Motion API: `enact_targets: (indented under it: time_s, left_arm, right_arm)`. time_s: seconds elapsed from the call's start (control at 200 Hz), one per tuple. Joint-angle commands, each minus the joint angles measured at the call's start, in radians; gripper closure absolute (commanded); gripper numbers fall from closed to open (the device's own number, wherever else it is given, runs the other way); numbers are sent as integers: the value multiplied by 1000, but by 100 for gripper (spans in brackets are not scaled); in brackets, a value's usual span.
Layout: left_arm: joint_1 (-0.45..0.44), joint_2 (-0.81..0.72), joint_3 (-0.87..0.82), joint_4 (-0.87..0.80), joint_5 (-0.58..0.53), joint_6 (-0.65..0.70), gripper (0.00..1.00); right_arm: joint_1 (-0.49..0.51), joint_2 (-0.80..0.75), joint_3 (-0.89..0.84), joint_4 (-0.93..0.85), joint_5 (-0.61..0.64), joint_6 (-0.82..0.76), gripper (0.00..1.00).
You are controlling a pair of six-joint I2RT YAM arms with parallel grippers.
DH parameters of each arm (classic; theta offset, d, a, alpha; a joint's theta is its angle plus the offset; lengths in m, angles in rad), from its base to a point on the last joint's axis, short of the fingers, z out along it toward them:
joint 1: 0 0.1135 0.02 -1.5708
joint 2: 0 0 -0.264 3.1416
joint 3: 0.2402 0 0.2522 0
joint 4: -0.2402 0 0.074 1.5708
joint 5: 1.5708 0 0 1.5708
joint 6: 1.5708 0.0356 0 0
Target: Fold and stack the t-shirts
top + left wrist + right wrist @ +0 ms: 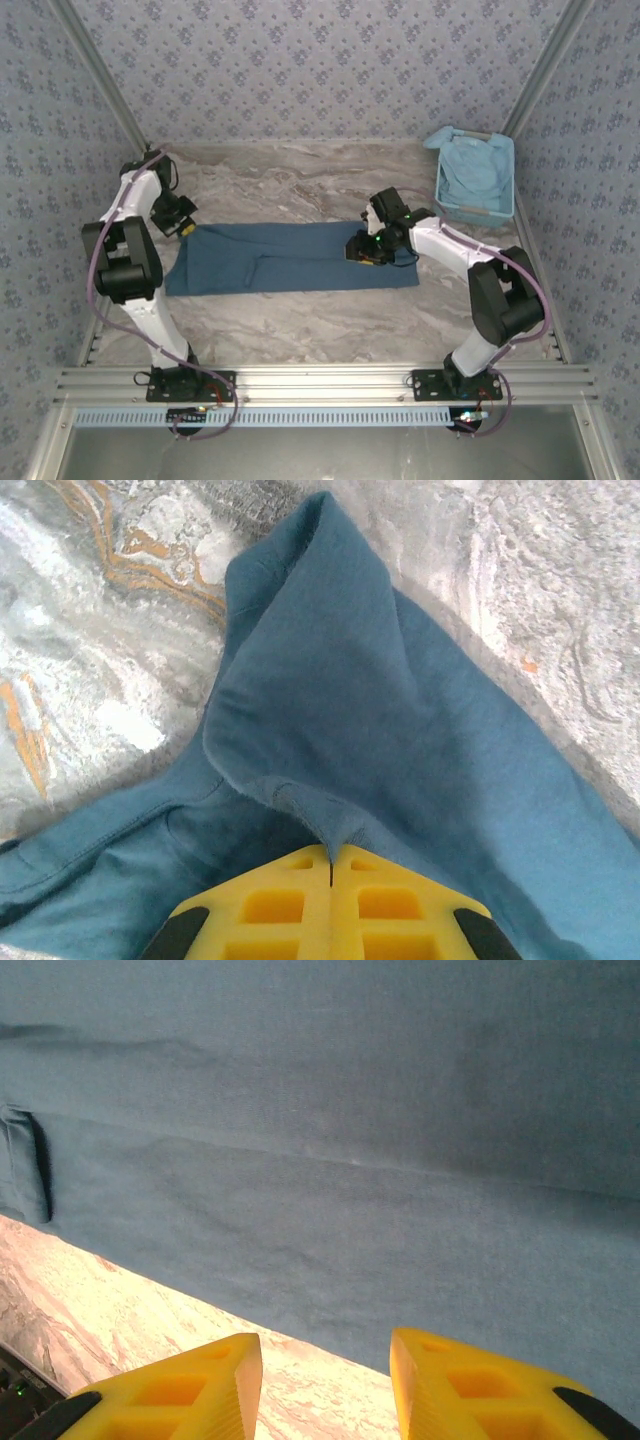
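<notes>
- An aluminium rail (pixel 320 378) runs along the bottom of the top view. The left arm's base (pixel 185 383) is bolted at lower left and the right arm's base (pixel 450 383) at lower right.
- A bare stretch of the marbled table (pixel 300 320) lies just above the rail.
- The dark teal t-shirt (pixel 290 258) lies across the middle of the frame as one long flat band, from centre left to centre right.
- The left gripper (pixel 331 858) is at the shirt's left end. In the left wrist view its yellow fingers (pixel 270 905) are pressed together at the bottom centre, pinching a raised peak of the teal cloth. A fold of fabric rises from there toward the top of the frame.
- The right gripper (pixel 325 1345) is over the right part of the same shirt. In the right wrist view its two yellow fingers (pixel 215 1380) stand spread at the bottom edge. Only the shirt's hem and a lit strip of marble show between them, and whether they touch the cloth cannot be told.
- In the upper right of the top view a pale-blue plastic basket (pixel 478 213) sits near the corner of the table. The sky-blue t-shirt (pixel 475 172) lies bunched inside it, well apart from the teal one.
- Patterned wallpaper (pixel 320 60) fills the top of the frame.
</notes>
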Motion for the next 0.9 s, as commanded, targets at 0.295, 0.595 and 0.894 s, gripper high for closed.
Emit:
enact_targets:
  time_s: [0.295,0.595,0.894]
  left_arm:
    - [-38,170,109,33,-110,57,100]
    - [-75,45,124,41,-275,41,48]
    - [-152,-383,-425,181,-4,-241,62]
  right_arm:
    - [-20,-52,-36,-29,15,-1,59]
    - [-96,-71,-25,-57,22,-33,59]
    - [-239,56,92,-124,177,-131,64]
